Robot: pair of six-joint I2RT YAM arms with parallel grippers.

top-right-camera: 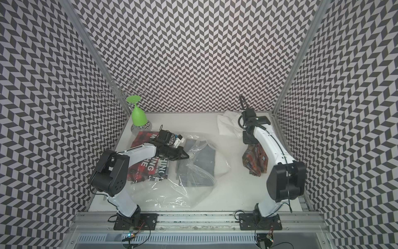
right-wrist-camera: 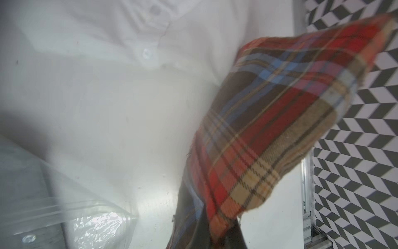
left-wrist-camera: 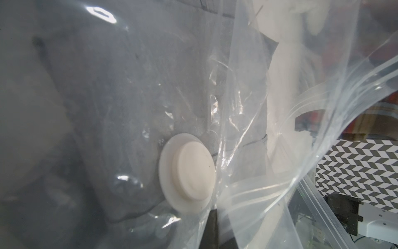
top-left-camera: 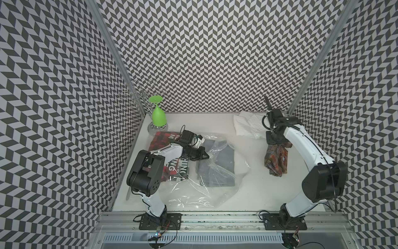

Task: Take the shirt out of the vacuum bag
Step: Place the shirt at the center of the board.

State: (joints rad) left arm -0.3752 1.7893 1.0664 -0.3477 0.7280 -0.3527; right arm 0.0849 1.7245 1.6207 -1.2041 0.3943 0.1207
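— What's on the left?
— The left gripper [top-left-camera: 204, 155] is pinched closed on the crinkly, clear vacuum bag [top-left-camera: 204, 194], which lies left of centre with grey folded cloth [top-left-camera: 217, 166] inside.
— And on the right?
— The right gripper [top-left-camera: 277, 144] is clamped on the woven plaid shirt [top-left-camera: 276, 160], which hangs bunched outside the bag.

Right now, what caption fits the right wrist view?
Right tool grips a plaid shirt over the table, near a white buttoned shirt.
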